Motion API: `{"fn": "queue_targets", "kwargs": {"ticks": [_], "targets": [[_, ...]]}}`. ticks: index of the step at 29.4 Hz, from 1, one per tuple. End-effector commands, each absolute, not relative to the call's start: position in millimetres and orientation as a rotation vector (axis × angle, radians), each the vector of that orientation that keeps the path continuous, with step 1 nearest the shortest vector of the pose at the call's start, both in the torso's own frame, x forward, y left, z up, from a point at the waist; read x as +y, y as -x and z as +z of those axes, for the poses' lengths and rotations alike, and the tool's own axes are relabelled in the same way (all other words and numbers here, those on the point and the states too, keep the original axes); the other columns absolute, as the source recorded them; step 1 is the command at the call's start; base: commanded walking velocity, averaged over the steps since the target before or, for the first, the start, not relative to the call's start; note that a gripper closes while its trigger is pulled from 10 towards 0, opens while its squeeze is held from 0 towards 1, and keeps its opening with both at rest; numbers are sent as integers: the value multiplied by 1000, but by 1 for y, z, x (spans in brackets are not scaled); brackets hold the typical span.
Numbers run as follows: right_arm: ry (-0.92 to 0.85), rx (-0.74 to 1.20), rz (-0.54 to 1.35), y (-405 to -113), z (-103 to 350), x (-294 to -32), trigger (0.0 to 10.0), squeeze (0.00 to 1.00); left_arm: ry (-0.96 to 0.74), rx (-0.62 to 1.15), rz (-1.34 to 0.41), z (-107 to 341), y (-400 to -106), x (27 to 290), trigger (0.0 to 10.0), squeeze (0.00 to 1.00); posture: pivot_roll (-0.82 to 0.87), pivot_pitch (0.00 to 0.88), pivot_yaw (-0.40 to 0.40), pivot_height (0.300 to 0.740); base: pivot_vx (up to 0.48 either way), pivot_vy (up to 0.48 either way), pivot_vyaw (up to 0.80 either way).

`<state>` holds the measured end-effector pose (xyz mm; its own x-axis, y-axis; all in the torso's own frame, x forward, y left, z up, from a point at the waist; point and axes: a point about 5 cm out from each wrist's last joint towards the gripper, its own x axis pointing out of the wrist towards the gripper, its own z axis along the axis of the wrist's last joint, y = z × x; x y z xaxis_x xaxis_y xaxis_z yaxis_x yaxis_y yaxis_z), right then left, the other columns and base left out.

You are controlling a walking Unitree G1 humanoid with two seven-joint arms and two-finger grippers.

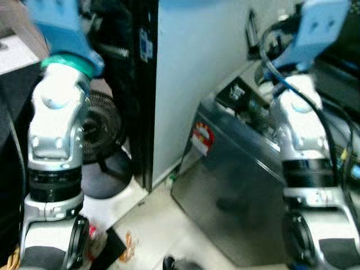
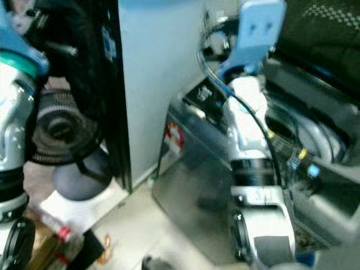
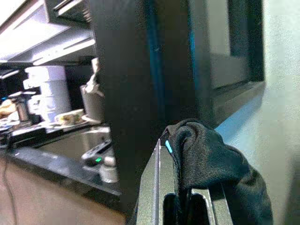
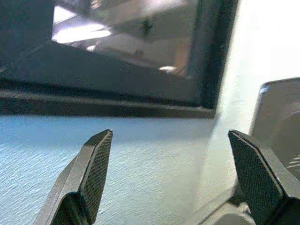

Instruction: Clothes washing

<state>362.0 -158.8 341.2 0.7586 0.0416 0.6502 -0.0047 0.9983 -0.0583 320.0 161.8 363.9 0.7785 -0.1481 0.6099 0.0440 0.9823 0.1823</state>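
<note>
Left gripper [image 3: 180,208] is clamped on a black garment [image 3: 213,168], raised beside the dark cabinet [image 1: 138,84]. Right gripper [image 4: 171,178] spread, empty. Risk: cloth snags or drops short of the washing machine [image 1: 242,185] (drum sits off right).

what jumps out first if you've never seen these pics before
A black garment is pinched in the shut left tool, draped over its fingers. Both silver arms are raised in the head views, with a steel washer low on the robot's right and a black fan on the floor to its left. The right tool is wide open and empty, facing a pale wall below a dark window frame.
</note>
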Motion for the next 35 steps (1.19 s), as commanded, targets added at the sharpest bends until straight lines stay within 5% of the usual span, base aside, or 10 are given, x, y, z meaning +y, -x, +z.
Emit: {"fn": "queue_targets", "kwargs": {"ticks": [1,24,35], "targets": [[42,-712,30,-361,341,-158,10000,0,-158,-693,-122,366,-316,159,10000,0,58,60,-43,740,0,0,-800],[-6,-746,3,-361,351,-157,10000,0,-164,-678,-131,363,-317,159,10000,0,64,62,-45,740,0,0,-800],[-55,-798,102,-358,363,-137,10000,0,-165,-684,-120,363,-316,158,10000,0,67,68,-49,740,0,0,-800]]}}
